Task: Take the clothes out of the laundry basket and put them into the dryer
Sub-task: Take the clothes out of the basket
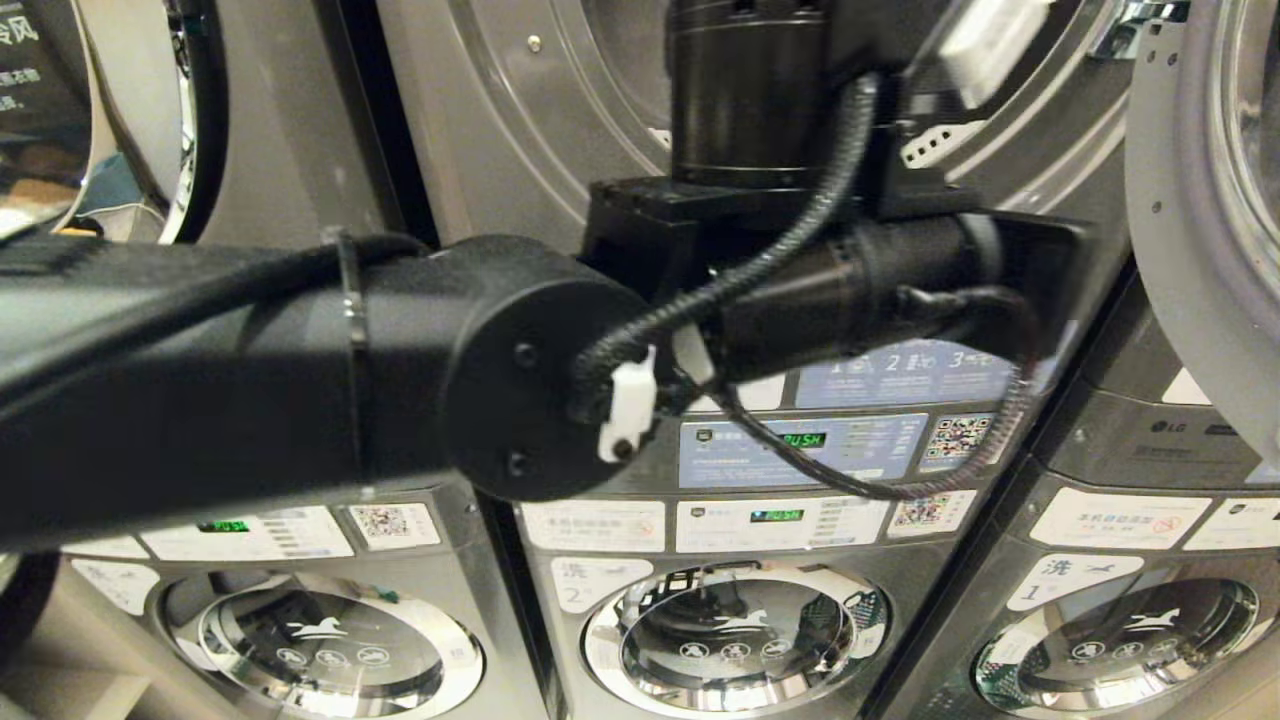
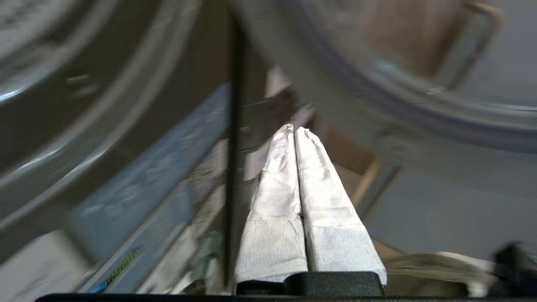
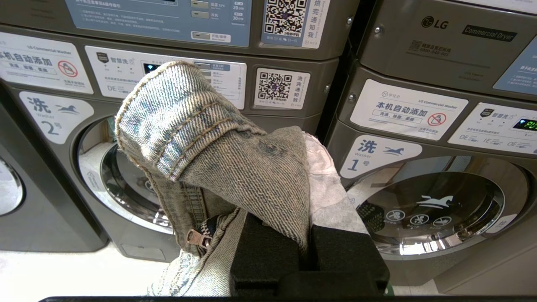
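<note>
Warm, even indoor light fills my views. My left wrist view is smeared with motion blur around my white fingers (image 2: 293, 201). Glare glints off the washer doors (image 1: 735, 635), and my dark arm (image 1: 250, 390) sits shadowed.

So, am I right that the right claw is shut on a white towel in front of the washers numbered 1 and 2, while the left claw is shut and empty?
Not quite: the right wrist view shows the right claw shut on a piece of faded denim clothing with a zipper, not a white towel. The rest holds: washers 2 and 1 stand behind it, and the left claw is shut and empty.
</note>
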You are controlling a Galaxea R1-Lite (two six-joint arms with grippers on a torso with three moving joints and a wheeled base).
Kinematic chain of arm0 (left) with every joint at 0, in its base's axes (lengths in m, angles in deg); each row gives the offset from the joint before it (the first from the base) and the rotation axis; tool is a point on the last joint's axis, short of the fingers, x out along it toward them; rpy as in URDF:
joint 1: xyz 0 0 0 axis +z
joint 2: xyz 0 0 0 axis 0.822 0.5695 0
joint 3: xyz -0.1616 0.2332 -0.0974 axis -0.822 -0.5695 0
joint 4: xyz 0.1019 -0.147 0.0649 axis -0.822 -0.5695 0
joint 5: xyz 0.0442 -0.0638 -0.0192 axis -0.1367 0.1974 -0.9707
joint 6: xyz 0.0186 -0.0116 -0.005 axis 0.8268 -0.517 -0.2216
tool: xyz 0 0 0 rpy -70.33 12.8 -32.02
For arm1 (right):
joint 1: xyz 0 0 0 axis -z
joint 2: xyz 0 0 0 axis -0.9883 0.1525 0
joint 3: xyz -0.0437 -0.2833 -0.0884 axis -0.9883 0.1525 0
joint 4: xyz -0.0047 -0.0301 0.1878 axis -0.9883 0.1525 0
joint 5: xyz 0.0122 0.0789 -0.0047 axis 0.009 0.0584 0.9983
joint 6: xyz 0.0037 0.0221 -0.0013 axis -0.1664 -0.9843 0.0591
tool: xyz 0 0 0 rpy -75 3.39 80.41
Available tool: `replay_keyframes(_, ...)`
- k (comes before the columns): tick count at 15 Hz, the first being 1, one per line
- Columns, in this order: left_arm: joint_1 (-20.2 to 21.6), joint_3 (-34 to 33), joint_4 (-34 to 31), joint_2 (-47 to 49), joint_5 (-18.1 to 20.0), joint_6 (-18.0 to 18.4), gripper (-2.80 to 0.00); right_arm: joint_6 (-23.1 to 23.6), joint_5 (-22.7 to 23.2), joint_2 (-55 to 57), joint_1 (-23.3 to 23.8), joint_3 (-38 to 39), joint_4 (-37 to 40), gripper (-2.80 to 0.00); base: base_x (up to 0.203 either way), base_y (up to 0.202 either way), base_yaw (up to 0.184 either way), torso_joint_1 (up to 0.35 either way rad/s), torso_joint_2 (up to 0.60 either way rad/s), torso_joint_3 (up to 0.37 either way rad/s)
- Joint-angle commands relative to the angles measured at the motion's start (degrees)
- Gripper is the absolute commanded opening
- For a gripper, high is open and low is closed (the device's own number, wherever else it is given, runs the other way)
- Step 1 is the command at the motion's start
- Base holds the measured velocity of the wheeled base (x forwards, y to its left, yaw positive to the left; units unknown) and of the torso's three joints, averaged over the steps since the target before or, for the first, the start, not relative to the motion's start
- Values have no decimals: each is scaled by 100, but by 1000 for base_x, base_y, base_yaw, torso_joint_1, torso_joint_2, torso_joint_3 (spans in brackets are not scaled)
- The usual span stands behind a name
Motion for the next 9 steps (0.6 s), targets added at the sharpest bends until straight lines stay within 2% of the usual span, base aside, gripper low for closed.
replay_keyframes(1, 462, -288, 11, -285, 13, -8, -280, 11, 3, 1, 0, 0, 0, -280, 0, 0, 0, 0, 0, 0)
replay_keyframes(5, 1633, -1810, 183, -1277, 113, -18, -280, 34, 11, 1, 0, 0, 0, -280, 0, 0, 0, 0, 0, 0)
replay_keyframes(9, 3135, -3793, 510, -2799, 654, 5, -280, 8, 3, 1, 0, 0, 0, -280, 0, 0, 0, 0, 0, 0)
